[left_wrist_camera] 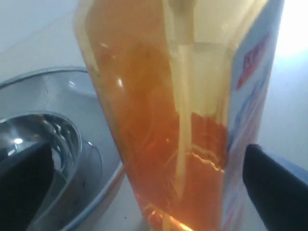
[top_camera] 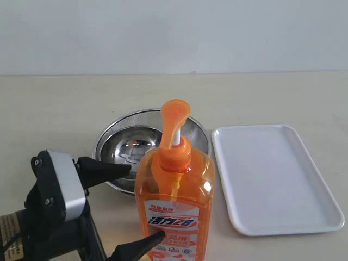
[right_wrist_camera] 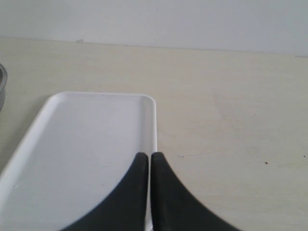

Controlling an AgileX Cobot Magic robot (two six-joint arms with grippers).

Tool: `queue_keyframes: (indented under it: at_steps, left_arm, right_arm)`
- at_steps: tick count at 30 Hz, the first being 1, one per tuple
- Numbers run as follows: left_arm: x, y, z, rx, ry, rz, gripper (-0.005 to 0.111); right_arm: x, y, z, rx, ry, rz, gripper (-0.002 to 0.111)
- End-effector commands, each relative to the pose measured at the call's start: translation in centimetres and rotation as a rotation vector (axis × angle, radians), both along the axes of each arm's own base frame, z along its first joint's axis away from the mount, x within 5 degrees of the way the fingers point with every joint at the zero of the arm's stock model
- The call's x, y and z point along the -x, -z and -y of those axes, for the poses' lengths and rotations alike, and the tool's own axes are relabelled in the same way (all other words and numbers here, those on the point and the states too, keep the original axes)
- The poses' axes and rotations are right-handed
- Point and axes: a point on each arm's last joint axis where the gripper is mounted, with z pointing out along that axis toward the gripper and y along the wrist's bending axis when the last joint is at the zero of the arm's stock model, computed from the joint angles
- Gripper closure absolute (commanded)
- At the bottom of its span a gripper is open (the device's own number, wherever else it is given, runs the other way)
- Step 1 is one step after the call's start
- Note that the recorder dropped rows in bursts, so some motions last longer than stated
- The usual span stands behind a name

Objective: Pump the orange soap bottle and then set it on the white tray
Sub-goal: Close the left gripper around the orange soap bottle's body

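Currently the orange soap bottle (top_camera: 175, 185) stands on the table (top_camera: 54, 109), off the white tray (top_camera: 272, 174), between the released jaws of the left gripper (top_camera: 142, 203), while the right gripper (right_wrist_camera: 150, 161) hangs clenched and empty over the tray's edge; an off-centre squeeze could topple the bottle against the bowl (top_camera: 125, 144)

Soft, even daylight-white light fills all three views, leaving only faint shadows on the pale table (top_camera: 54, 103). In the exterior view the steel bowl (top_camera: 117, 138) throws back mottled reflections. The orange soap bottle (top_camera: 174, 190) glows translucent, with a small highlight on its shoulder, and the white tray (top_camera: 272, 179) is nearly blown out. The left wrist view is soft: the bottle sits too close to focus, and white glare washes out the background beside its label. In the right wrist view the dark fingers (right_wrist_camera: 130, 192) of the right gripper (right_wrist_camera: 149, 156) blur at their edges.
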Motion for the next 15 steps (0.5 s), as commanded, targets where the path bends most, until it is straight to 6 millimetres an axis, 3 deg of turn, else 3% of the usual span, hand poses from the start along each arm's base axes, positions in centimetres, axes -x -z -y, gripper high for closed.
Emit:
queue_keyframes:
  at_steps: [1, 15]
  left_arm:
    - [-0.9, -0.9, 0.9, 0.015, 0.019, 0.055, 0.0]
    - [-0.8, -1.2, 2.1, 0.032, 0.123, 0.051, 0.0]
  right_arm:
    - [0.0, -0.2, 0.0, -0.001, 0.003, 0.02, 0.109]
    - [0.0, -0.2, 0.0, -0.001, 0.003, 0.02, 0.109]
